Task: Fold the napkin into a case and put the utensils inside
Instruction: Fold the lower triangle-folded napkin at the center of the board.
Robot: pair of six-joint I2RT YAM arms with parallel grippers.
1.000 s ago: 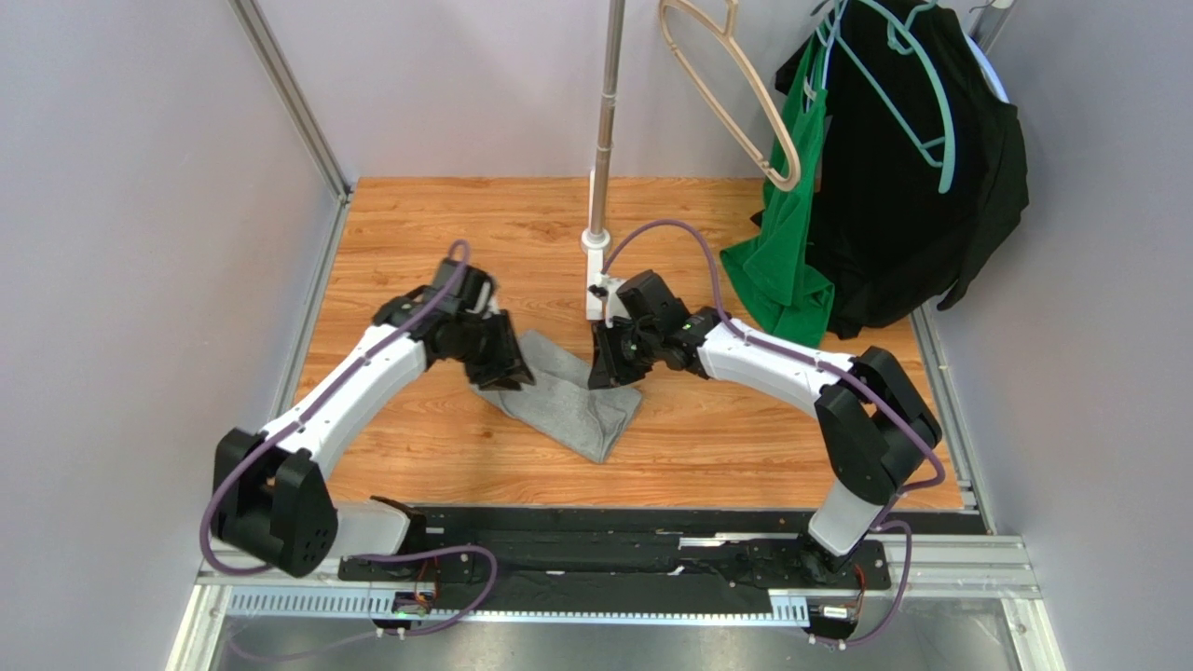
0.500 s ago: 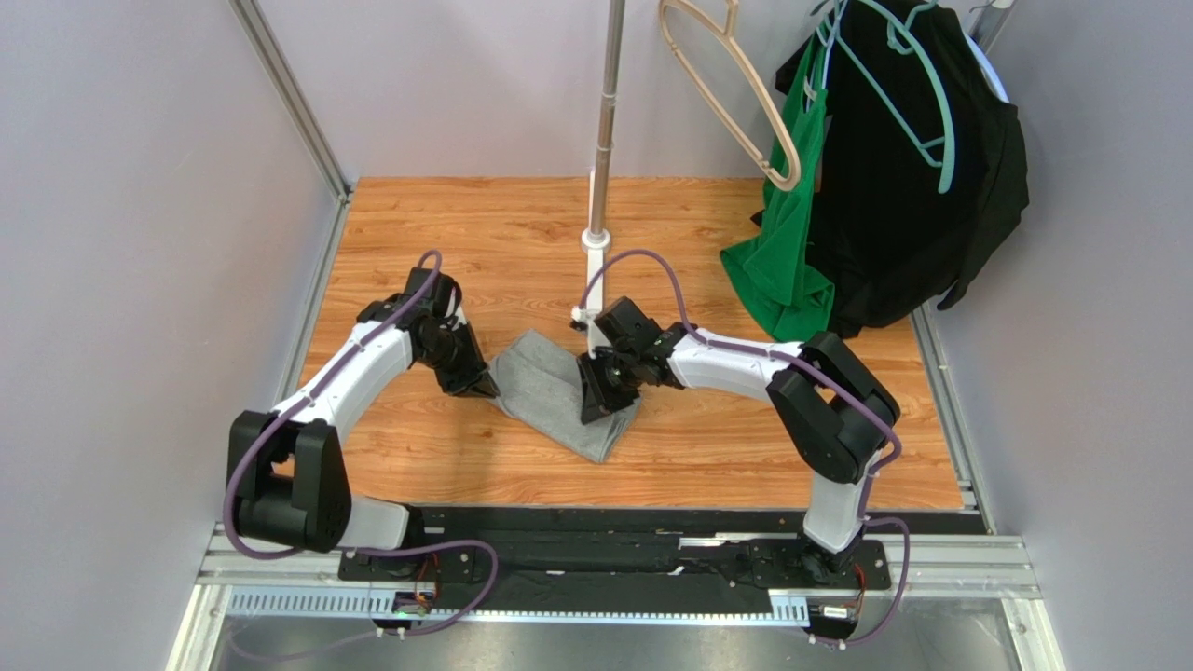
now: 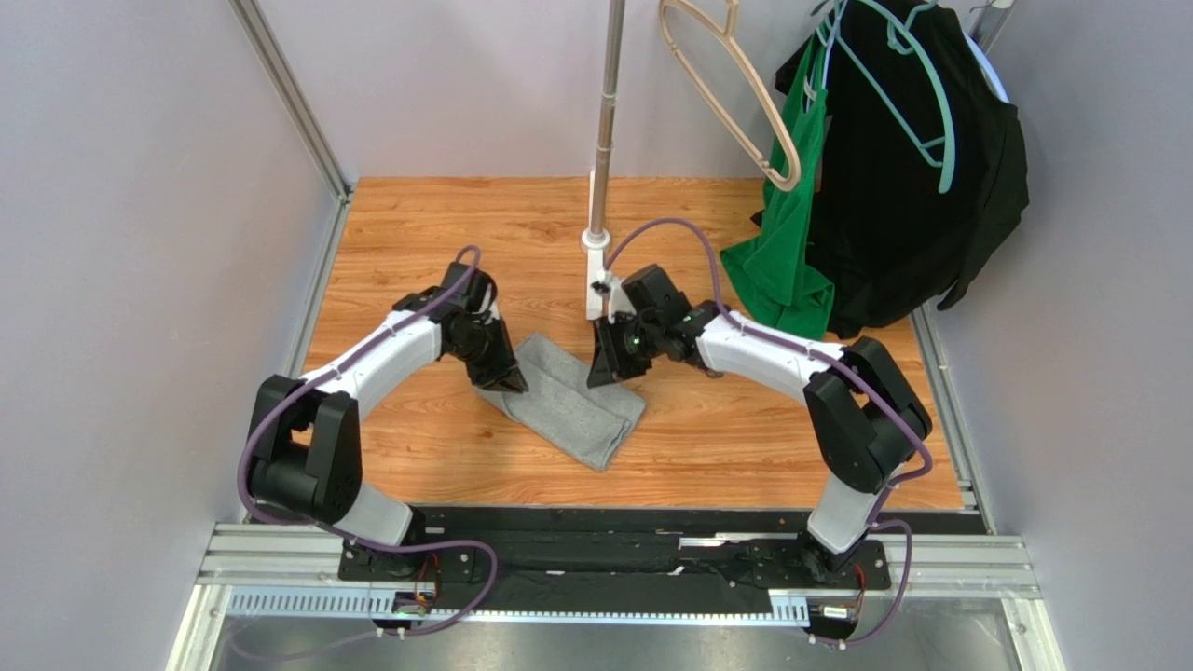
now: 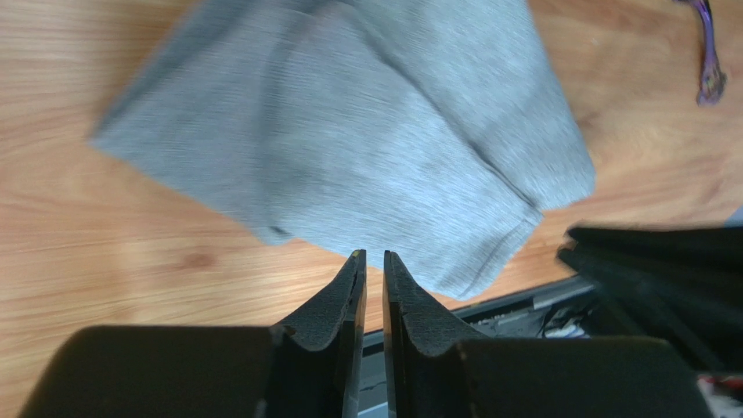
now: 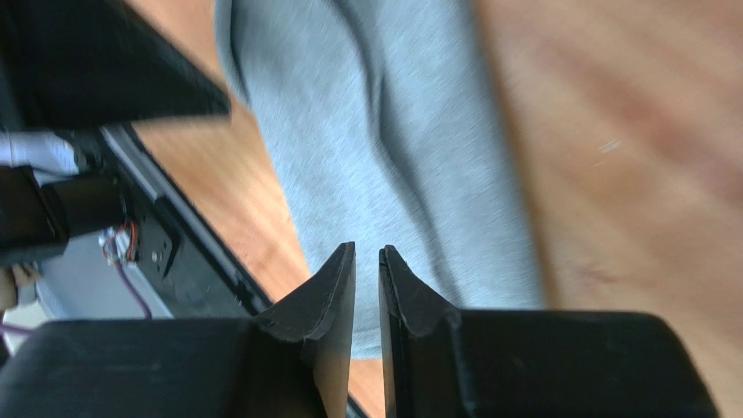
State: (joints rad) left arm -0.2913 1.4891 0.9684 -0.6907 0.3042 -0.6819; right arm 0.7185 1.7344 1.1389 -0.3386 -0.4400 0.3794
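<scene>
The grey napkin (image 3: pixel 567 406) lies folded into a slanted strip on the wooden table (image 3: pixel 420 224), between my two grippers. The left gripper (image 3: pixel 501 375) hovers at its upper left edge. Its jaws stand a narrow slit apart with nothing between them, and the napkin (image 4: pixel 349 139) lies just beyond the tips. The right gripper (image 3: pixel 605 371) is over the napkin's upper right corner, also open only a slit and empty, with the napkin (image 5: pixel 384 148) below it. A slim purple utensil (image 4: pixel 708 52) shows at the far right edge of the left wrist view. No utensils show in the top view.
A metal pole on a white base (image 3: pixel 598 266) stands just behind the right gripper. A green garment (image 3: pixel 784 266) and a black garment (image 3: pixel 910 168) hang at the back right, with an empty beige hanger (image 3: pixel 742 84) beside them. The black base rail (image 3: pixel 616 538) runs along the near edge.
The left gripper narrowed from part open to a slit, moved left to the napkin's edge, then back right. The right arm dipped toward the napkin and drew back. The napkin barely shifted.
</scene>
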